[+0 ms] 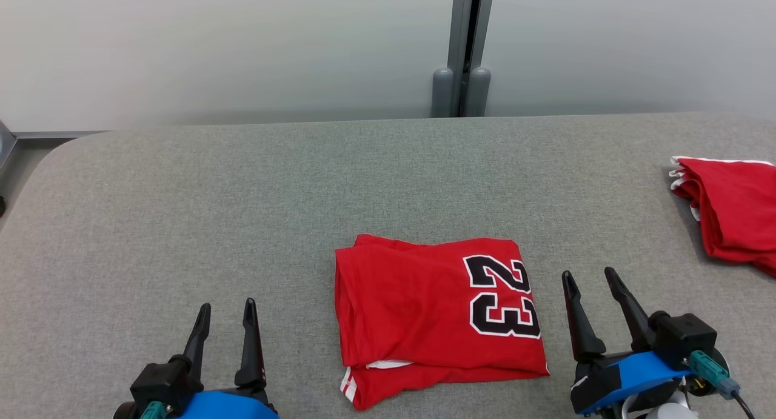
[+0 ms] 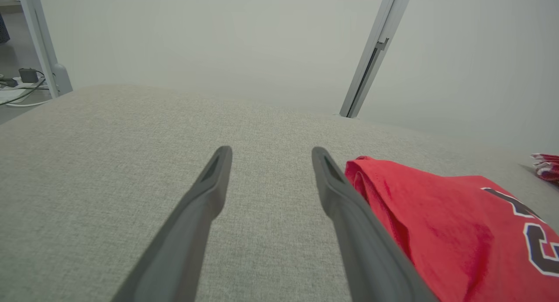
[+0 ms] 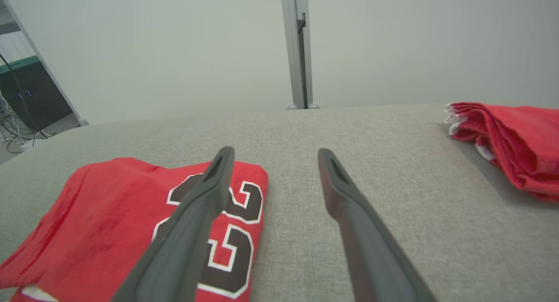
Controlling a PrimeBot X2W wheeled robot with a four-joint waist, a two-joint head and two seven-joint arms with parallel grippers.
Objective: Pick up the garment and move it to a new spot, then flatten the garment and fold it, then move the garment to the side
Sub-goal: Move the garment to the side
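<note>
Grey fabric bench [image 1: 182, 213] runs full width, pale wall behind. Folded red garment [image 1: 418, 310], black "23" w/ white outline on its right part, lies flat at near-ctr of bench, btwn the two grippers. 2nd red pile [image 1: 733, 219] w/ white trim sits at far right edge, well apart. Left gripper [image 1: 227, 304] is low at near edge, fingers pointing fwd toward wall, jaws wide apart, empty, near garment's left side but not touching. Right gripper [image 1: 588, 273] is same pose, tilted slightly left, jaws spread, empty, just beside garment's right edge.
</note>
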